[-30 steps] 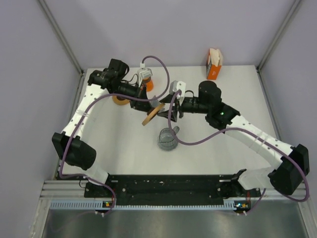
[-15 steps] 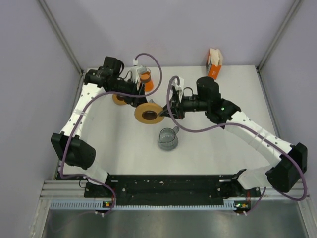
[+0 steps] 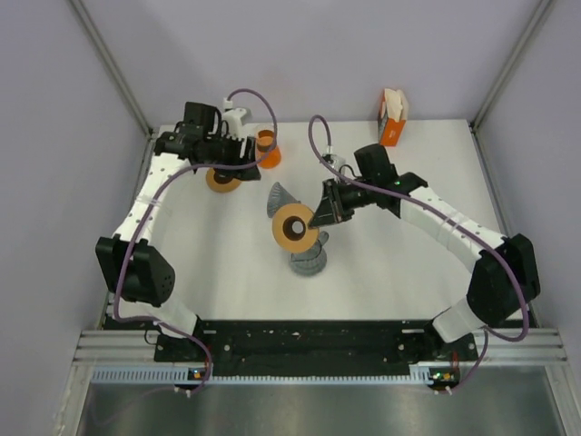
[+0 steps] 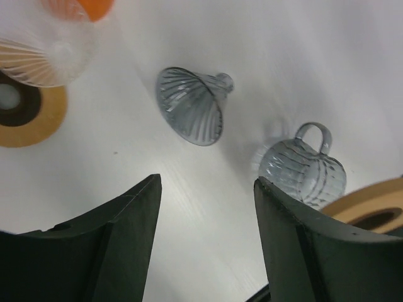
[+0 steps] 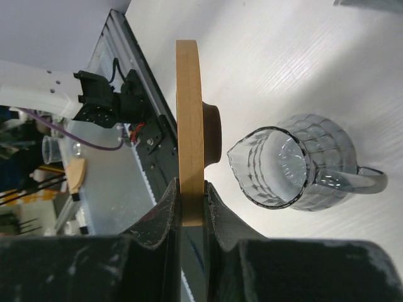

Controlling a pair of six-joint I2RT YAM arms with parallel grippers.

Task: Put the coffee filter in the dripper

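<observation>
- The dripper [image 3: 280, 198] lies on its side on the surface [image 3: 408, 272], around the middle.
- The pitcher [image 3: 309, 262] stands before it, slightly right, apart from it.
- A ring [image 3: 292, 228] sits clamped between the right gripper's [image 5: 191, 200] jaws, between dripper and pitcher, just beside the pitcher's spout.
- A second ring [image 3: 221, 181] lies flat, left of the dripper.
- A cup [image 3: 266, 148] stands behind that ring, to its right.
- A box [image 3: 392, 120] stands at the far edge, right.

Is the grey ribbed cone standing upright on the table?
No, in the left wrist view the grey ribbed cone lies on its side on the table, apart from the glass pitcher.
</observation>
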